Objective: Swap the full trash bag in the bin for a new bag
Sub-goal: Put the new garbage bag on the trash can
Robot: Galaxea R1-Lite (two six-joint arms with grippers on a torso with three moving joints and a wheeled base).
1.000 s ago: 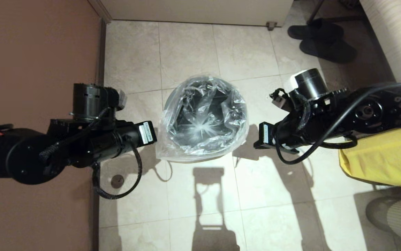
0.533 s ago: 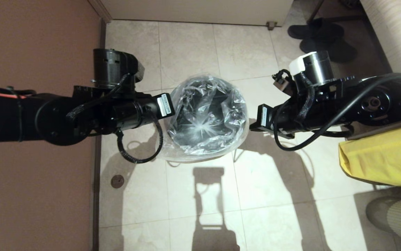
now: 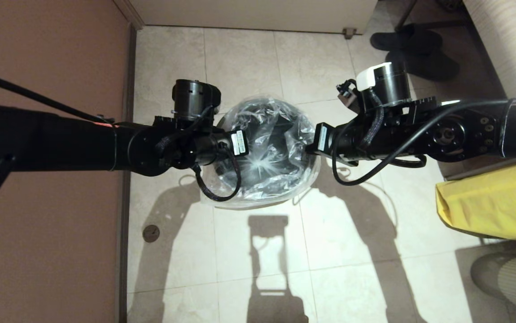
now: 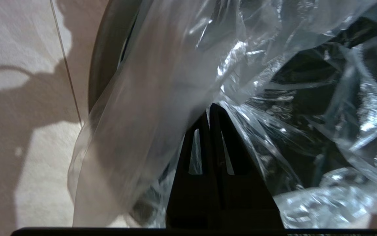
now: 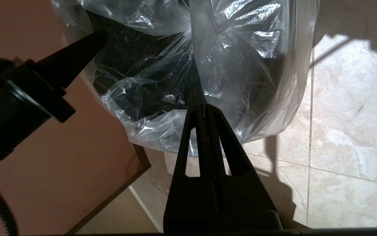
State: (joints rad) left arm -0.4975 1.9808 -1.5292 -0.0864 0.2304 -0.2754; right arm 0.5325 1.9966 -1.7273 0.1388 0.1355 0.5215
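The bin (image 3: 280, 140) stands on the tiled floor in the middle of the head view, its dark wall (image 4: 101, 62) showing in the left wrist view. The new bag (image 3: 285, 119), clear and crinkled, lines it and hangs over the rim (image 5: 273, 108). My left gripper (image 4: 209, 106) is shut, its tips pushed against the film inside the bin's left side; it also shows in the right wrist view as the left gripper (image 5: 98, 34). My right gripper (image 5: 205, 106) is shut, hovering at the bag's overhang on the bin's right side, with nothing held.
A brown wall (image 3: 47, 67) runs along the left. A yellow sheet (image 3: 487, 202) lies at the right, dark slippers (image 3: 415, 49) at the back right, a white cabinet base (image 3: 249, 13) behind. A floor drain (image 3: 151, 233) sits near the wall.
Both arms have swung inward to the bin. The left wrist moved right, over the bin's left rim and into the bag. The right wrist moved left to the right rim.
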